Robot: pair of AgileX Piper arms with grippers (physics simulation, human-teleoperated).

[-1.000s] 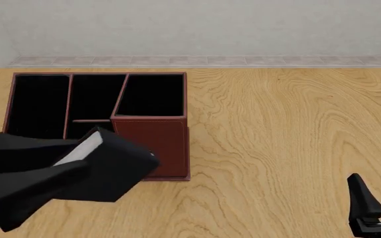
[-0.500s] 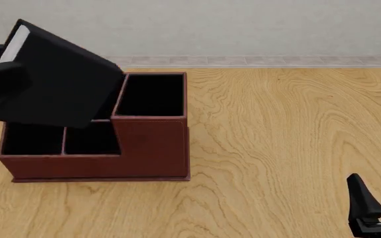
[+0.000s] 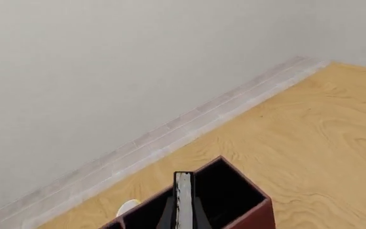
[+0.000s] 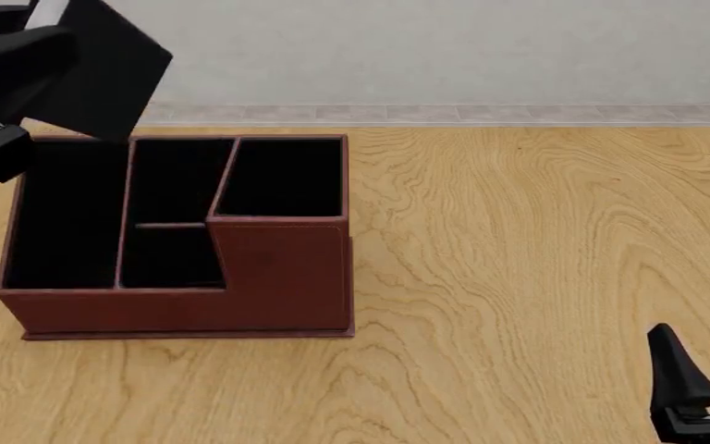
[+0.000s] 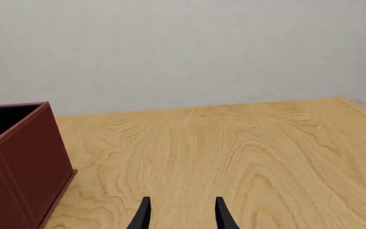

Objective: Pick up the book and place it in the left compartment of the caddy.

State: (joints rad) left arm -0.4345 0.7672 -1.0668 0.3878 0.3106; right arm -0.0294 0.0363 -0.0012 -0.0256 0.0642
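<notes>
My left jaws grip the book (image 4: 99, 65), tilted, white page edge up, above the caddy (image 4: 182, 310). My right jaws hang parted, empty, over the surface (image 4: 540, 240).

A wooden table (image 4: 540, 259) with wavy grain fills the view; at 12 o'clock a pale tiled strip (image 4: 454, 114) edges it below a plain grey-white wall (image 4: 454, 46)

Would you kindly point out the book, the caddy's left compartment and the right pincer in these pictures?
book (image 4: 108, 69), front view, on its black cover, held above the caddy.
left compartment (image 4: 66, 213), front view, on its black interior.
right pincer (image 5: 181, 213), right wrist view, midway between its two open fingertips.
</notes>
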